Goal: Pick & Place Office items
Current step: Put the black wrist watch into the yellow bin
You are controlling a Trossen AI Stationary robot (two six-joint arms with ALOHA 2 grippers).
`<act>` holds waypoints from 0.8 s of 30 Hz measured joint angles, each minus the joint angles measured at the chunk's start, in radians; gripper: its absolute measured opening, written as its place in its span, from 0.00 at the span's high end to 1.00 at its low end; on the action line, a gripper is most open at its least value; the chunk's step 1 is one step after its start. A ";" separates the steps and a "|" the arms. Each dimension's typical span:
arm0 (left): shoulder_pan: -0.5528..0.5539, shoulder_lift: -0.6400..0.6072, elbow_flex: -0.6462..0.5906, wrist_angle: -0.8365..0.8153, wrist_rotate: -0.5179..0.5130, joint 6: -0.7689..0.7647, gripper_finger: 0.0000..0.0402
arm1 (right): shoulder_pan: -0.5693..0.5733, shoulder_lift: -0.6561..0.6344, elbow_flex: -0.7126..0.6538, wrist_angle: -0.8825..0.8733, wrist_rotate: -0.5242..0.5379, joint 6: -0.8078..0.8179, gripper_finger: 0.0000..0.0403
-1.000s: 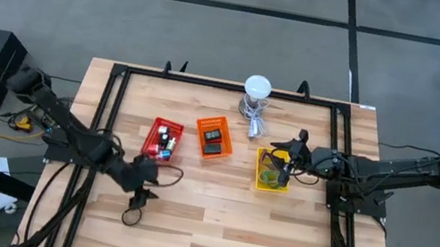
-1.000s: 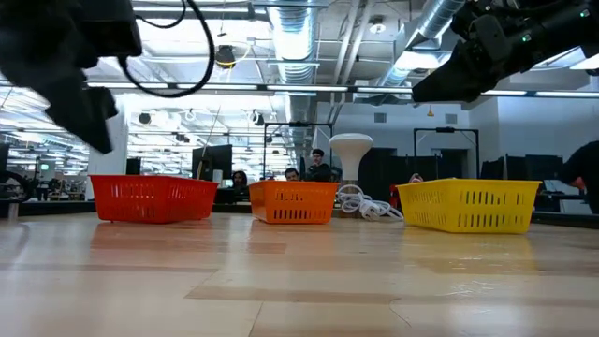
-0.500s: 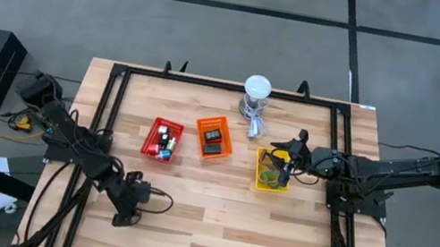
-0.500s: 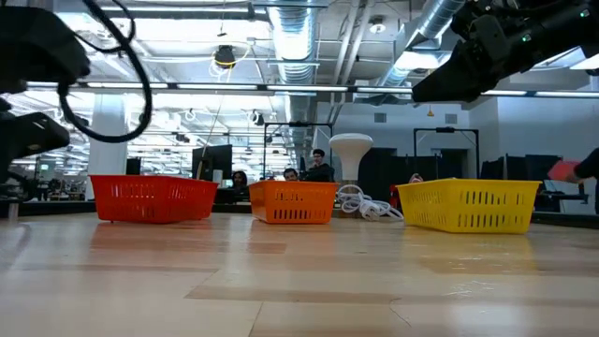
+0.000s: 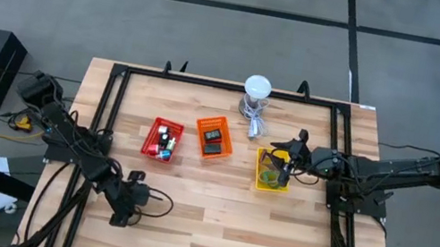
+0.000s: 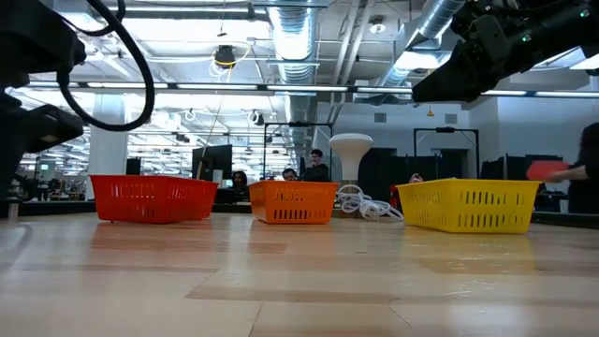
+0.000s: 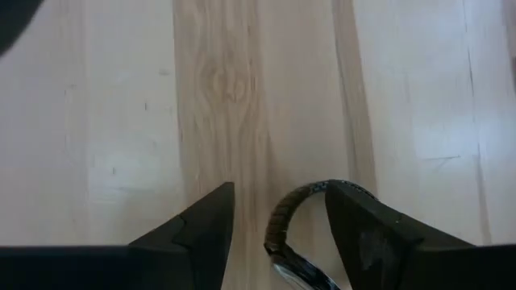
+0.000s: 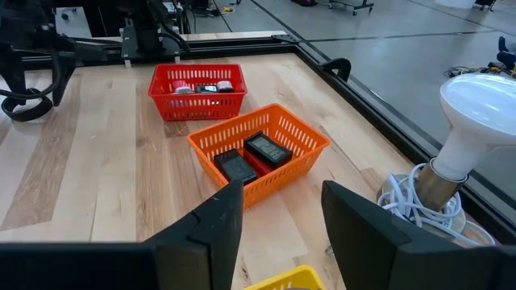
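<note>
The office items lie in three mesh baskets. The red basket [image 5: 163, 140] holds small mixed bits, the orange basket [image 5: 214, 137] holds black blocks [image 8: 266, 149], and the yellow basket [image 5: 271, 171] holds green pieces. My left gripper [image 5: 121, 212] is open and points down at bare wood near the table's near-left. In the left wrist view [image 7: 280, 193] a dark braided loop [image 7: 289, 216] shows between its fingers; I cannot tell whether it touches them. My right gripper [image 5: 287, 164] is open and empty above the yellow basket, whose rim shows in the right wrist view [image 8: 282, 278].
A white-domed lamp [image 5: 256, 92] with a coiled cable [image 8: 415, 201] stands at the far edge behind the baskets. A black frame rail [image 5: 107, 122] runs along the table's sides. Bare wood lies across the near half. People show in the room beyond the table [image 6: 318, 164].
My left arm has drawn back from beside the red basket toward the table's left and near edges, carrying its gripper and cable loop with it. It has stayed almost still for the last half second. My right gripper has kept still.
</note>
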 joint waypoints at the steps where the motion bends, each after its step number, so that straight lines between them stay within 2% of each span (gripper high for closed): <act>1: 0.000 0.000 0.000 0.000 0.000 0.009 0.53 | 0.000 0.000 0.000 0.000 0.000 0.000 0.60; 14: 0.000 0.017 -0.003 0.002 0.031 0.018 0.56 | 0.000 0.000 0.000 0.000 0.000 0.000 0.60; 24: -0.002 0.094 -0.013 0.008 0.037 0.162 0.59 | 0.000 0.000 0.000 0.000 0.000 0.000 0.60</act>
